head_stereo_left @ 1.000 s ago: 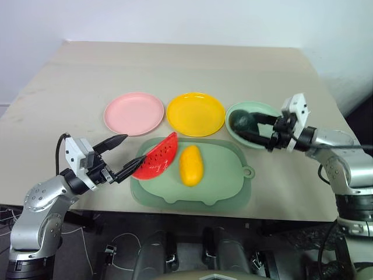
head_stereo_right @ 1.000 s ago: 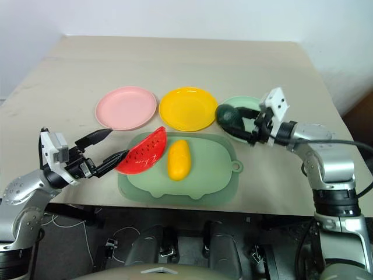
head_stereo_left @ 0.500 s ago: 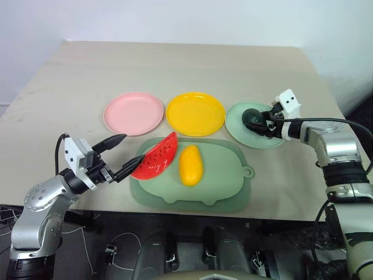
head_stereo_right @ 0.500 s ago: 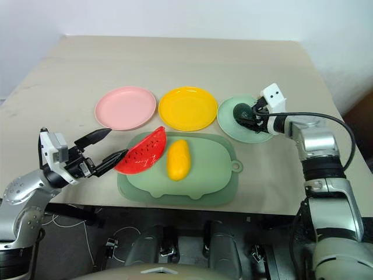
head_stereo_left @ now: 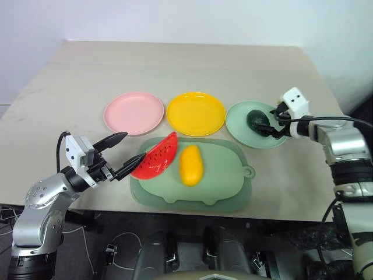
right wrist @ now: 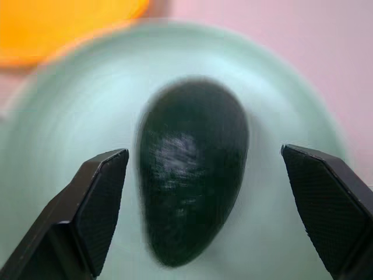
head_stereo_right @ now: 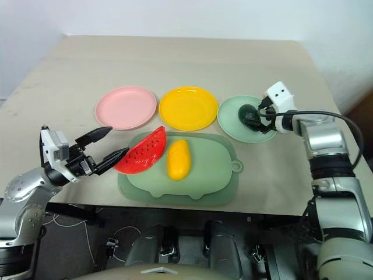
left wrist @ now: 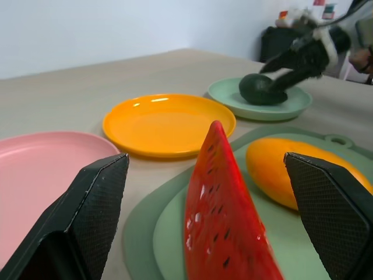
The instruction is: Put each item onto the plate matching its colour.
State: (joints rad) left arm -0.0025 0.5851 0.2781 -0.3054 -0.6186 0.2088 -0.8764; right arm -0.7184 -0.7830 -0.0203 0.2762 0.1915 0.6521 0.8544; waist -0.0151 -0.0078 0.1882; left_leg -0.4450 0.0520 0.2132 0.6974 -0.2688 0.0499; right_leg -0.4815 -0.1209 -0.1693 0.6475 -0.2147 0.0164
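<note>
A beige table [head_stereo_left: 192,64] carries 3 round plates in a row: a pink plate [head_stereo_left: 134,112], a yellow plate [head_stereo_left: 196,114] and a pale green plate [head_stereo_left: 240,123]. Nearer the robot lies a large green mat [head_stereo_left: 221,181] with a small tab on its right edge.

The dark green avocado [head_stereo_left: 257,120] lies on the pale green plate, near the plate's middle. The right gripper [head_stereo_left: 274,122] sits just beside it; in the right wrist view its 2 black fingers [right wrist: 93,204] stand spread wide on either side of the avocado [right wrist: 192,169], apart from its surface.

The red watermelon wedge [head_stereo_left: 156,156] rests at the mat's left end, its curved edge toward the mango and its far tip overhanging the mat toward the yellow plate. The yellow mango [head_stereo_left: 190,165] lies just beside it on the mat, the 2 apart.

The left gripper [head_stereo_left: 122,154] hovers at the mat's left edge with jaws spread; its lower finger reaches the wedge's straight edge, and whether it touches cannot be told. The pink and yellow plates are bare.
</note>
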